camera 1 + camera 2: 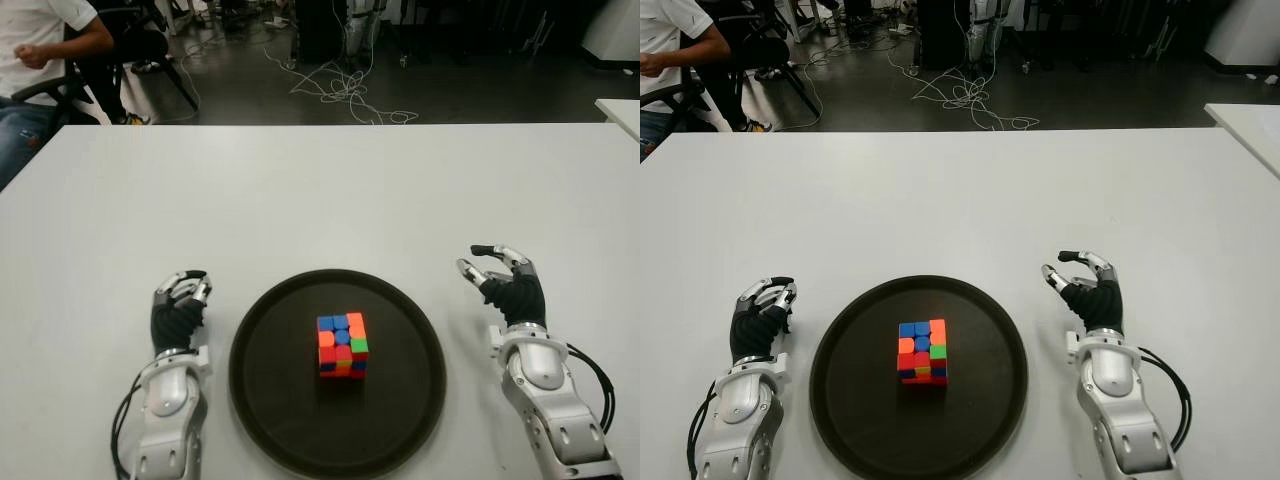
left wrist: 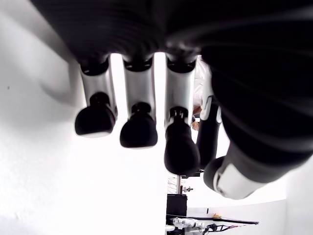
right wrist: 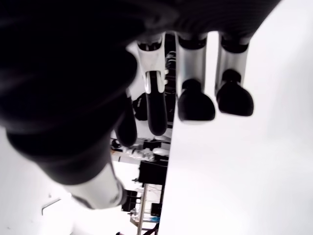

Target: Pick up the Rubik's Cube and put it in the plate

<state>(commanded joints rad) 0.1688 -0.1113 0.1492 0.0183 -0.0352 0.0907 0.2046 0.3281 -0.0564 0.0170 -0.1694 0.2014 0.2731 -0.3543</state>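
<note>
The Rubik's Cube (image 1: 343,345) sits mid-plate (image 1: 265,400); the left hand (image 1: 180,305) and right hand (image 1: 505,280) flank it near the table's (image 1: 320,200) front edge, loose, holding nothing.

**Behind your white table**

Beyond the broad matte white table (image 1: 320,190) you see a dark grey floor (image 1: 470,95) strewn with tangled white cables (image 1: 345,90). Left of them, a seated person (image 1: 40,45) occupies a black chair (image 1: 135,45).

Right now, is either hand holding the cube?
No, the cube sits in the plate, with the left hand and right hand empty on either side.
</note>
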